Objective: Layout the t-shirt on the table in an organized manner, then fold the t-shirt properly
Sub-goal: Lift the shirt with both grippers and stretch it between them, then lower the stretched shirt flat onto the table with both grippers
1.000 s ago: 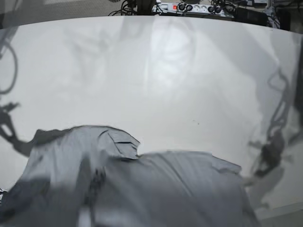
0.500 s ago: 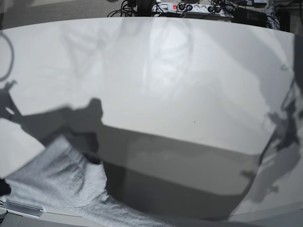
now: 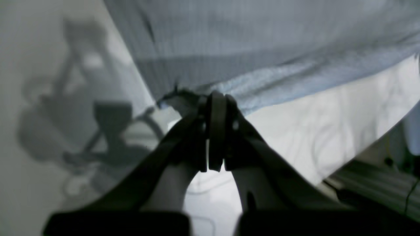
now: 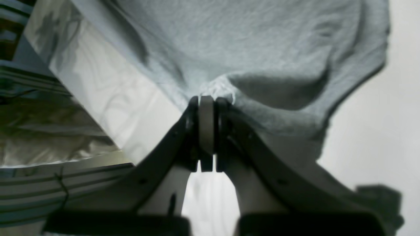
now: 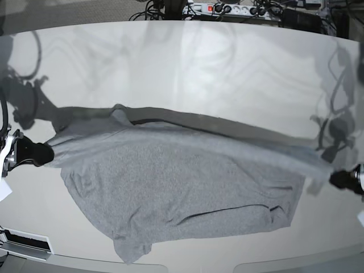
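The heather-grey t-shirt hangs stretched wide between my two grippers, over the near half of the white table. It throws a dark shadow band on the table behind it. No lettering shows. My right gripper at the base view's left is shut on one shirt edge; its wrist view shows the jaws pinching bunched fabric. My left gripper at the right is shut on the opposite edge; its wrist view shows the jaws clamped on a hem of the shirt.
A power strip and tangled cables lie beyond the table's curved far edge. The table's near edge runs along the bottom of the base view. Arm shadows fall at far left and far right.
The shirt was bunched close to the camera at the bottom, then swung low to the left. It is now pulled out wide between both grippers, farther over the table.
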